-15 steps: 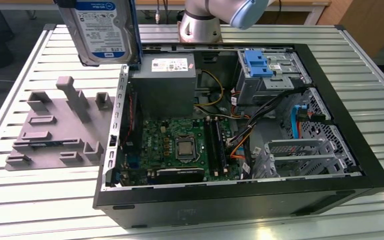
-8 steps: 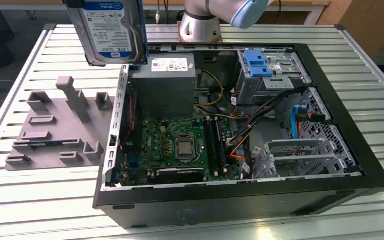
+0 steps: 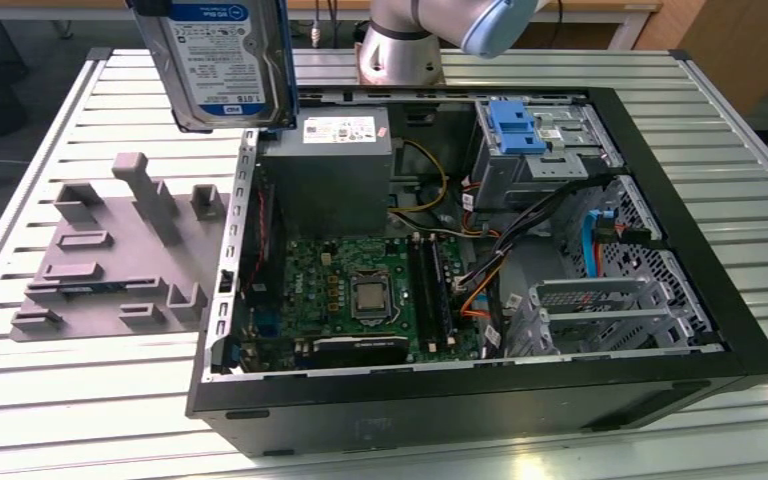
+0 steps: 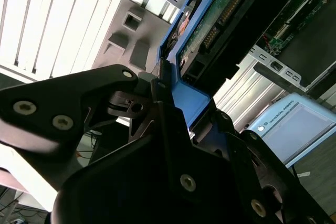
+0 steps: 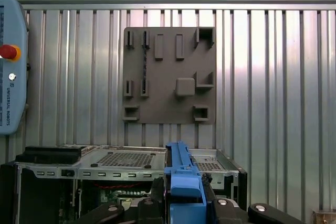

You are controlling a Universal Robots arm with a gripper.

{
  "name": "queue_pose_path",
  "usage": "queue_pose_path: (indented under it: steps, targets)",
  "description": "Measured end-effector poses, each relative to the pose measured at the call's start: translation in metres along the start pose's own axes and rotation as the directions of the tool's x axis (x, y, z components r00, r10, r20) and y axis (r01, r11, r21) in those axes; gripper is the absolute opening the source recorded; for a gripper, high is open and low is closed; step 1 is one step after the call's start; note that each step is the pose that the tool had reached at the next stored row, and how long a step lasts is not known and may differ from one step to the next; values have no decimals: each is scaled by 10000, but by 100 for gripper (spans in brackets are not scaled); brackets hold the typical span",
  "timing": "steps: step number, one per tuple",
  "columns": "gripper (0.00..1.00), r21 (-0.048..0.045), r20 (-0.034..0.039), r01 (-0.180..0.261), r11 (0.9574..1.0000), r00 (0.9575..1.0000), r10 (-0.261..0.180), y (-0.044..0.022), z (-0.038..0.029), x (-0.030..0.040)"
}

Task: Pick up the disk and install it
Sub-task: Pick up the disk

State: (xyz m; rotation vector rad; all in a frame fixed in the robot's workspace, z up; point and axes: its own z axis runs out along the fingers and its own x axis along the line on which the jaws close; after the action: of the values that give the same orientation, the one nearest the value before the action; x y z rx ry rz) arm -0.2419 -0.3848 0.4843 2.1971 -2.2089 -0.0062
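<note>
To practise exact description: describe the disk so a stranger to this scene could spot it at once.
Find the open black computer case on the slatted table. Above its far corner on the exterior view's left hangs the disk, upright in the air. Unlike the grey power supply below it, it is flat and silver with a blue-and-white label.

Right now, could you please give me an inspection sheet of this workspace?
Surface: slatted metal table, carrying an open computer case and a grey fixture plate.
Job's things: the disk held in the air, outside the case.
Clutter: nothing seen.
Pincer: pincer shut on the disk's blue rail.
Cables: loose wires inside the case, beside the power supply.
Surroundings: teach pendant by the table; arm base behind the case.
</note>
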Motion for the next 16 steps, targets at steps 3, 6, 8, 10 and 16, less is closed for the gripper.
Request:
queue_pose_path:
  steps: [3, 6, 8, 10, 16]
  targets:
    - [36, 0, 0, 0, 10000, 10000, 0, -1, 0, 0]
    - [36, 0, 0, 0, 10000, 10000, 0, -2, 0, 0]
    - [36, 0, 0, 0, 10000, 10000, 0, -2, 0, 0]
    - [36, 0, 0, 0, 10000, 10000, 0, -3, 0, 0]
    - [36, 0, -1, 0, 10000, 10000, 0, -5, 0, 0]
